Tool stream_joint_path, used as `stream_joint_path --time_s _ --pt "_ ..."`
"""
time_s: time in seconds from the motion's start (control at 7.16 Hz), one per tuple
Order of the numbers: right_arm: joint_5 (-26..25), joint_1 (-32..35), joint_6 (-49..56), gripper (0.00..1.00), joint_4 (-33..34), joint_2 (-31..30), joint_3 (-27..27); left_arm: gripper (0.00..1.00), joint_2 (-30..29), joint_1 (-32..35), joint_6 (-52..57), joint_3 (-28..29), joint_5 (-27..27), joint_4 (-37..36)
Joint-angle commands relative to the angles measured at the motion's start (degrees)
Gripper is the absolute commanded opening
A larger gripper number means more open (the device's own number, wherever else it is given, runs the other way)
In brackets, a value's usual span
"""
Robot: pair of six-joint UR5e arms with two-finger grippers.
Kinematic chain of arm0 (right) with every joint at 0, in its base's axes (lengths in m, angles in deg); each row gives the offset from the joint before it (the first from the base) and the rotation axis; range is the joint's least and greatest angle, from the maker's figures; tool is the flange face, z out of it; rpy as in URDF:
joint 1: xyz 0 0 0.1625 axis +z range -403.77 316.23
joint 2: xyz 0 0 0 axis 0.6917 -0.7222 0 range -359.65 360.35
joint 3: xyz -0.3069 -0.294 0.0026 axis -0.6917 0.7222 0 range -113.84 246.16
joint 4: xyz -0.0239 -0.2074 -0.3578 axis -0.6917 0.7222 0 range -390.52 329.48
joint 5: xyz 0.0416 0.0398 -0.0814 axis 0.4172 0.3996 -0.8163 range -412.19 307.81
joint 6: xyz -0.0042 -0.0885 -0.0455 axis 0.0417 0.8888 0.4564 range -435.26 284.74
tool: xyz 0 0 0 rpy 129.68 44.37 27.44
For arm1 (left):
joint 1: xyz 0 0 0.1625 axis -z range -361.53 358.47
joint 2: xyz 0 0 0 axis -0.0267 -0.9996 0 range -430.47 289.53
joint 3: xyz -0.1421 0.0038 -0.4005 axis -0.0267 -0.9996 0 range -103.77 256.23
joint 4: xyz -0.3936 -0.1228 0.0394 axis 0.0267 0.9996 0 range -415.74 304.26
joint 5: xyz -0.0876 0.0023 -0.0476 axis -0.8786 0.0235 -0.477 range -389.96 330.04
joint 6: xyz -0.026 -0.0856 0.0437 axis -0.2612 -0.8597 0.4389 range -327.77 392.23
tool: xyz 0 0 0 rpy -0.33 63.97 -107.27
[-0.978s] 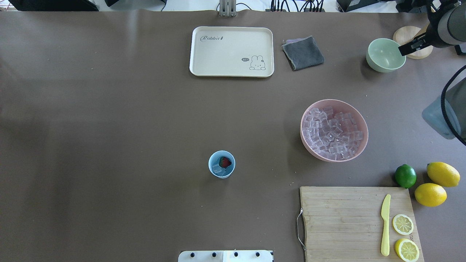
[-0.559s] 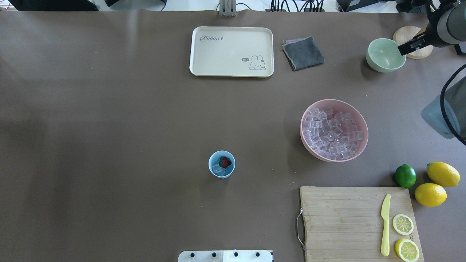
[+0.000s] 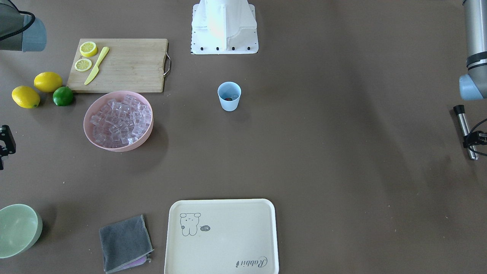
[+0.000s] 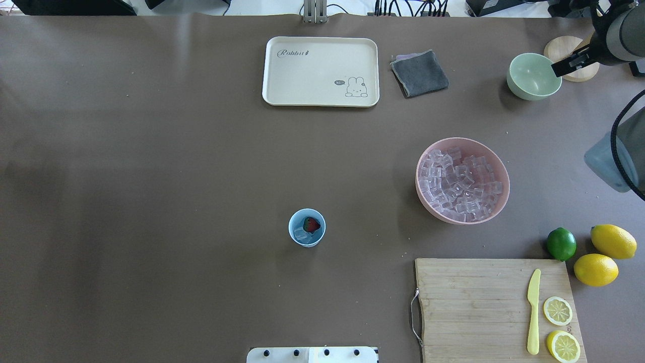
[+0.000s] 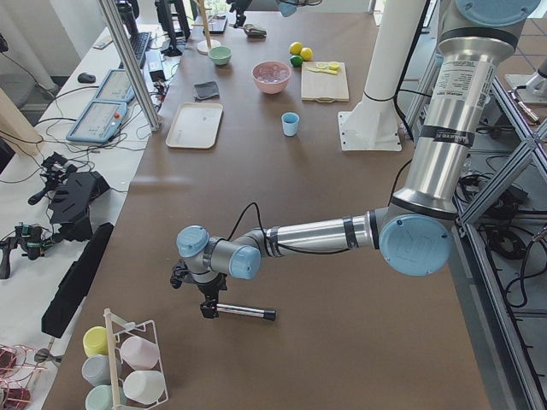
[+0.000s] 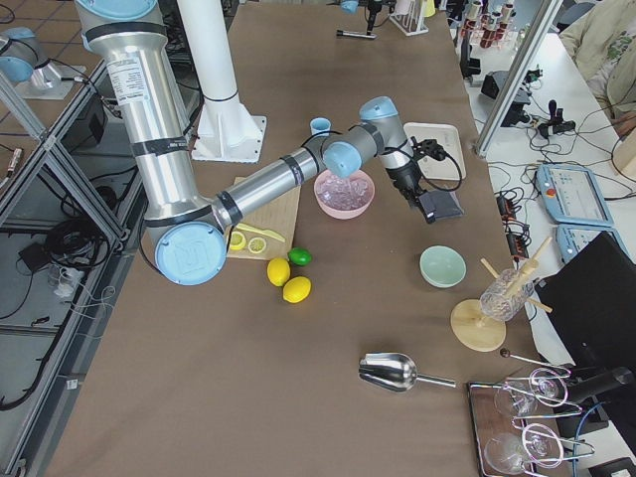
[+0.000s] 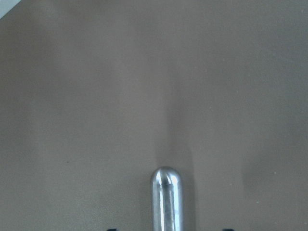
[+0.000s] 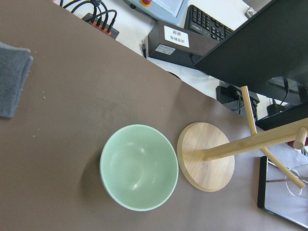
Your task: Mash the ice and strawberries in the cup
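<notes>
The light blue cup (image 4: 296, 222) stands mid-table, with a dark red strawberry (image 4: 312, 224) and clear ice (image 4: 301, 234) inside it; it also shows as the cup (image 3: 229, 102). More ice fills the pink bowl (image 4: 422, 191). Far off at the table's left end, my left gripper (image 3: 473, 140) sits low over a metal rod (image 3: 465, 131) lying on the table. In the left wrist view the rod (image 7: 165, 202) runs between finger ends set wide apart. My right gripper (image 4: 557, 70) hovers by the pale green bowl (image 4: 533, 76); its jaws do not show clearly.
A cream tray (image 4: 320, 71) and a grey cloth (image 4: 419, 73) lie at the far side. A cutting board (image 4: 473, 307) carries a yellow knife and lemon slices, beside a lime (image 4: 561, 244) and two lemons. A wooden stand base (image 8: 206, 156) sits next to the green bowl.
The right wrist wavers slightly near the green bowl. The cup and everything else on the table stay where they were.
</notes>
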Motion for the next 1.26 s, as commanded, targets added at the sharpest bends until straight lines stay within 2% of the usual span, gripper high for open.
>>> stream_joint_path --time_s 0.0,0.28,0.42,0.7,0.98,1.12 --pt "3.1 1.8 0.1 1.00 0.7 0.2 0.0 0.98 -0.9 3.2 -0.8 -1.2 -0.7 0.2" --pt "13.5 8.7 0.1 1.00 4.7 0.4 0.2 0.98 -4.9 5.2 -0.8 -2.0 -3.3 -1.1" --pt "15.6 11.7 0.2 1.00 6.9 0.5 0.8 0.98 -7.7 6.2 -0.8 -3.0 -4.8 -3.5" --pt "25.1 16.1 0.4 1.00 6.7 0.2 5.7 0.98 -11.2 6.8 -0.8 -4.9 -5.0 -5.4" --pt "30.5 19.7 0.9 1.00 6.6 -0.2 10.4 0.98 -14.3 6.8 -3.6 -8.1 -5.4 -7.4" --pt "31.3 20.0 0.9 1.00 6.6 -0.6 10.7 0.98 -15.0 6.9 -3.8 -9.9 -6.3 -8.9"
